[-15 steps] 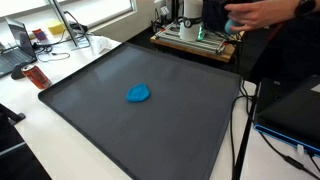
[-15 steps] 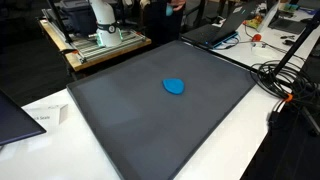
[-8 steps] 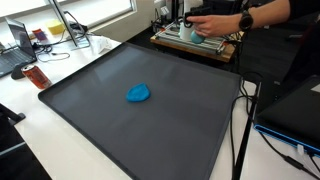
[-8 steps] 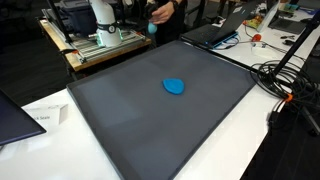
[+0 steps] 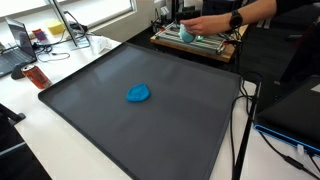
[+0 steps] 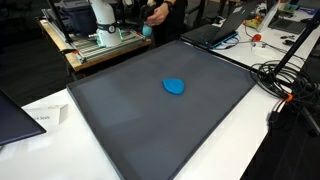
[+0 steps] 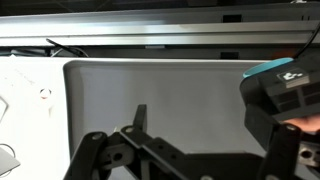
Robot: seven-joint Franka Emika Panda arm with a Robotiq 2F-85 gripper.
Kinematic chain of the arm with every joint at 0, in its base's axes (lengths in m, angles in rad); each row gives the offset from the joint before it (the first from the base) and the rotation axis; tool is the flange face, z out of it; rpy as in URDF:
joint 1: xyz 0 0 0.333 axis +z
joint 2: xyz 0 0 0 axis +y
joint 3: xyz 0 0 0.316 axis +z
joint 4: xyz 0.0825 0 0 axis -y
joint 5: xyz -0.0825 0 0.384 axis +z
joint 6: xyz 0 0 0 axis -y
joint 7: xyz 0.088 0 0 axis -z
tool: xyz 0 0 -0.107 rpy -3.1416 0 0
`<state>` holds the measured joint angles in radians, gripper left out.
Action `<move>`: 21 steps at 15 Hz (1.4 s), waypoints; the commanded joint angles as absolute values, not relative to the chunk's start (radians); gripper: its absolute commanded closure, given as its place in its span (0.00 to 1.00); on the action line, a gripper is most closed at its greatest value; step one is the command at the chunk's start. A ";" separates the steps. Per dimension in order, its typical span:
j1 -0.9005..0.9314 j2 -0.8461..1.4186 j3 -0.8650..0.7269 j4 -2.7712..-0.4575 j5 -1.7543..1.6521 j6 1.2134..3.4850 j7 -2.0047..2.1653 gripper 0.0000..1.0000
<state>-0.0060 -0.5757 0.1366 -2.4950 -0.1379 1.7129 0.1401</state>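
A flat blue lump (image 5: pixel 139 94) lies near the middle of the big dark grey mat (image 5: pixel 90 100), also seen in the other exterior view as the blue lump (image 6: pixel 174 87) on the mat (image 6: pixel 120 110). The white robot arm (image 6: pixel 101 14) stands on a wooden platform (image 5: pixel 195 44) at the mat's far edge. A person's hand (image 5: pixel 205 22) holds a teal object (image 5: pixel 186 33) beside the arm's base. In the wrist view my gripper (image 7: pixel 210 140) is open and holds nothing, high above the mat (image 7: pixel 160 90); the teal-topped dark object (image 7: pixel 280 85) sits close to its right finger. The blue lump is outside the wrist view.
Cables (image 6: pixel 285 80) and a laptop (image 6: pixel 215 33) crowd one side of the mat. A red can (image 5: pixel 37 76), a laptop and clutter sit on the white desk (image 5: pixel 30 110) beside it. Papers (image 6: pixel 40 120) lie near a mat corner. Dark objects stand behind the platform.
The person's hand has brought the teal object in from the side and down next to the robot base. The blue lump and the mat have not moved.
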 commanded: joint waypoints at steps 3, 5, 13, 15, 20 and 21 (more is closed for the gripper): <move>0.076 -0.610 0.069 -2.501 -0.101 1.679 -0.044 0.00; 0.097 -0.615 0.049 -2.500 -0.088 1.664 -0.116 0.00; 0.160 -0.599 0.046 -2.485 -0.016 1.606 -0.227 0.23; 0.164 -0.600 0.046 -2.485 -0.007 1.598 -0.235 0.35; 0.166 -0.593 0.048 -2.476 0.000 1.577 -0.254 0.50; 0.166 -0.590 0.048 -2.471 -0.001 1.569 -0.256 0.52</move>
